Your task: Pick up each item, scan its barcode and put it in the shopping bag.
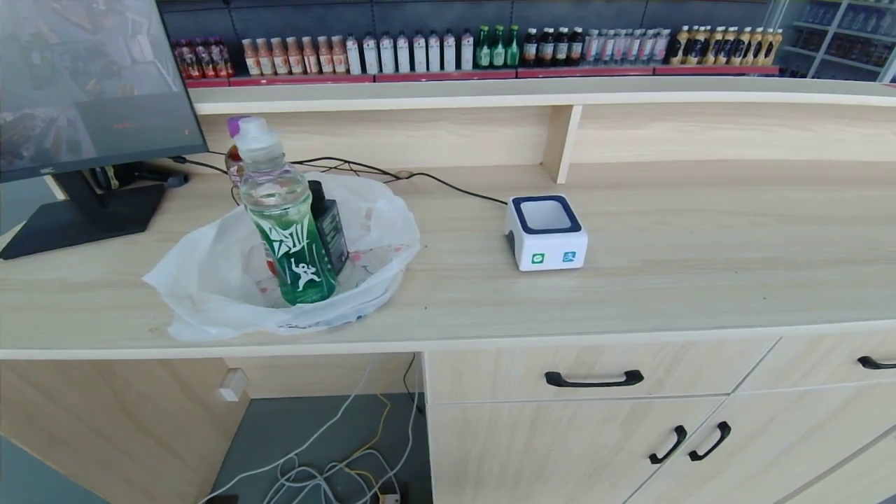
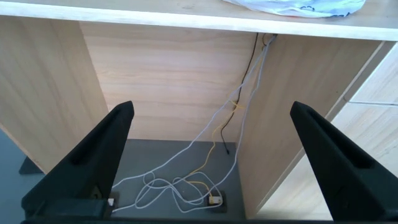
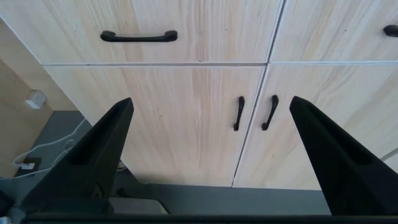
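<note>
Left gripper (image 2: 211, 107) and right gripper (image 3: 210, 101) are both empty, jaws spread wide.

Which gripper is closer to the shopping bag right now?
Left. The left gripper sits above counter height on the shopping bag's side; the right gripper faces the cabinet doors farther to the right.

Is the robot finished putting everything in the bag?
Done: green bottle and dark bottle stand in the shopping bag, a purple-capped bottle behind. In hand: nothing; left gripper and right gripper are open, above counter height. Left: likely nothing; only scanner and monitor share the counter.
</note>
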Robot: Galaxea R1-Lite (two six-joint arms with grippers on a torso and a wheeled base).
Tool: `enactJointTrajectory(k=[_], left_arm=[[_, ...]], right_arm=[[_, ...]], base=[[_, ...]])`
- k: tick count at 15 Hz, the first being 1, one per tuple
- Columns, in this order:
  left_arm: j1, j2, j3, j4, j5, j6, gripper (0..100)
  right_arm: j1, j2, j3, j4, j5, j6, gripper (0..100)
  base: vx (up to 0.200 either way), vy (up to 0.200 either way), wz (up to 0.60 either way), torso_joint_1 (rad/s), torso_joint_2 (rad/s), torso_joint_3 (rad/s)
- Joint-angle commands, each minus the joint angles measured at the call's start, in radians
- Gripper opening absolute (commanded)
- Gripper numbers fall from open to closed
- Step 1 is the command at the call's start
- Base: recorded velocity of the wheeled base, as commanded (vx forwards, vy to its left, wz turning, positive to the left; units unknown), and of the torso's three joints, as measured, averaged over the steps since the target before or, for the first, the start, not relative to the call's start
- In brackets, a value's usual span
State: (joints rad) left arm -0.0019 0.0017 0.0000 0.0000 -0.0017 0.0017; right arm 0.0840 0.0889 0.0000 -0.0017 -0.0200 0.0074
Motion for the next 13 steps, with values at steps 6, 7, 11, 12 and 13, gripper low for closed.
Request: enactJointTrajectory(k=[6,7,11,12,13], left_arm=[[0.0,0.0,0.0,0.0,0.0,-0.002,100],[0.0,0.0,0.0,0.0,0.0,-0.002,100],[0.0,0.0,0.0,0.0,0.0,-0.002,100],[0.0,0.0,0.0,0.0,0.0,-0.002,100],[0.0,0.0,0.0,0.0,0.0,-0.002,100]], right_arm=[[0.0,0.005,0.0,0.0,0.0,-0.004,100],[0.0,0.005,0.0,0.0,0.0,-0.006,100],[0.0,0.005,0.0,0.0,0.0,-0.006,100],[0.0,0.005,-0.002,0.0,0.0,-0.006,100],[0.0,0.005,-0.002,0.002,0.0,-0.006,100]], base=[[0.0,0.0,0.0,0.0,0.0,0.0],[0.0,0.0,0.0,0.0,0.0,0.0],[0.0,0.0,0.0,0.0,0.0,0.0],[0.0,0.0,0.0,0.0,0.0,0.0],[0.0,0.0,0.0,0.0,0.0,0.0]])
